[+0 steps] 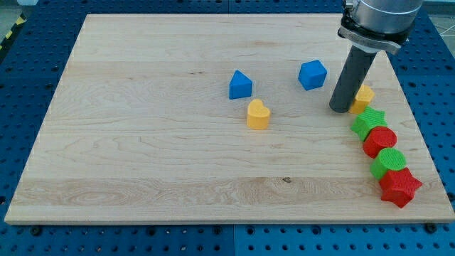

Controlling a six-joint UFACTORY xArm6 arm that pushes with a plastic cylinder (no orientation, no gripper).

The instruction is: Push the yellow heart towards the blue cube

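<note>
The yellow heart lies near the board's middle, just below and right of a blue block with a peaked top. The blue cube sits up and to the right of the heart. My tip rests on the board right of the blue cube and well right of the heart, touching no blue block. A second yellow block lies right behind the rod, partly hidden by it.
A line of blocks runs down the right edge of the wooden board: a green star, a red round block, a green round block and a red star.
</note>
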